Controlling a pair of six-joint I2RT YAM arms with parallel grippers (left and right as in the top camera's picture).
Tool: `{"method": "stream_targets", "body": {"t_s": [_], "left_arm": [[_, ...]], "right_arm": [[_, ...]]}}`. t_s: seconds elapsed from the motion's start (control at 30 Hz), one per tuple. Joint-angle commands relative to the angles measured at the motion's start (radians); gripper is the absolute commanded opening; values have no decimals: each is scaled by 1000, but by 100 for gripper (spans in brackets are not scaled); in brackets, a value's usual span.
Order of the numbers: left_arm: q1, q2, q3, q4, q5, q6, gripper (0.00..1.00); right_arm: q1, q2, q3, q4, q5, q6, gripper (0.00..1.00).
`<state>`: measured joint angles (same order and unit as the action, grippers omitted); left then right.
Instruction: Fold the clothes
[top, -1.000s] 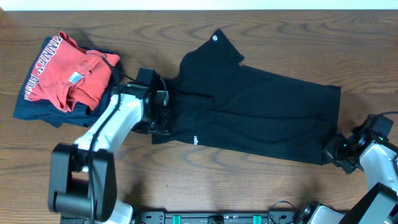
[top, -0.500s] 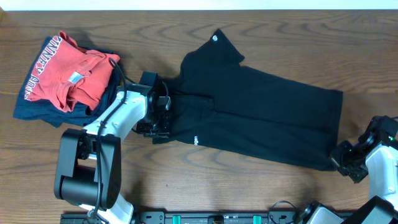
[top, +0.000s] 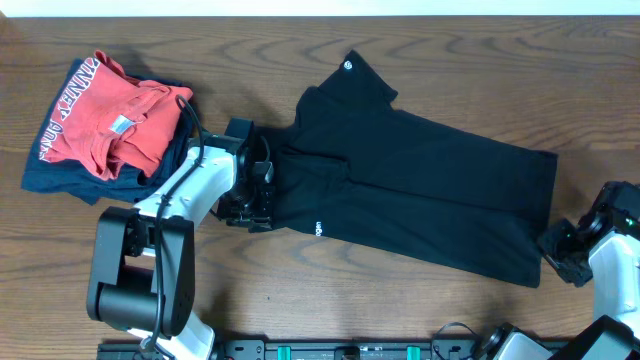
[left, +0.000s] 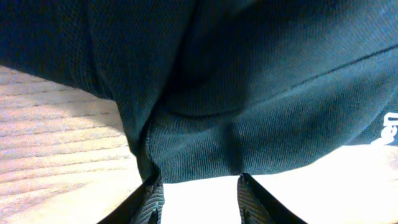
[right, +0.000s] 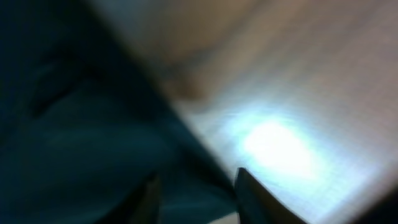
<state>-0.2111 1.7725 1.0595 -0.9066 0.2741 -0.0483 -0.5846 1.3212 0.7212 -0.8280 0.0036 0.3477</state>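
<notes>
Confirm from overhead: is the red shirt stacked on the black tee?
No, the red shirt lies on the navy garment at far left, clear of the black T-shirt.

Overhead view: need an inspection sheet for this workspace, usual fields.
Surface: wooden table, brown grain.
Job's things: black T-shirt laid out flat, slanting down to the right, round white tag at its upper end.
Clutter: red shirt on a navy garment, far left, apart from the T-shirt.
Grippers: left gripper open at the T-shirt's left edge; right gripper open beside its lower right corner.
Cables: black cable looping off the left arm.
Surroundings: white strip along the far edge; mounting rail at the near edge.
</notes>
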Motion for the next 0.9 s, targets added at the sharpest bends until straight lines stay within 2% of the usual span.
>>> {"method": "stream_targets", "body": {"t_s": [0.0,0.07,0.1,0.13,0.17,0.2,0.23,0.33,0.5,0.73,0.87], "left_arm": [[2,-30,-7,-2,-12,6,44],[2,-29,-7,-1,-12,6,45],[2,-29,-8,-1,-12,6,45],[2,-30,-7,-2,-12,6,45],[2,-30,-6,-2,-12,6,45],[2,-30,-4,-2,-12,6,44],[2,-30,0,-2,-12,6,44],[2,-30,18,-9,-12,6,40],[2,-32,55,-44,-12,6,40],[2,-77,85,-79,5,6,41],[2,-93,83,-68,36,5,41]], "right_arm": [[-2,-4,14,-16,-150,-61,50],[5,-3,-2,-26,-152,-61,53],[10,-2,-13,-31,-155,-61,50],[14,0,-29,-32,-155,-58,40],[16,1,-53,-27,-150,-39,25],[16,1,-77,-18,-149,-16,18],[16,1,-109,2,-143,14,11],[15,4,-204,98,-67,139,4],[-8,13,-281,202,49,243,1],[-50,12,-173,102,175,238,2],[-50,12,-63,29,114,162,26]]}}
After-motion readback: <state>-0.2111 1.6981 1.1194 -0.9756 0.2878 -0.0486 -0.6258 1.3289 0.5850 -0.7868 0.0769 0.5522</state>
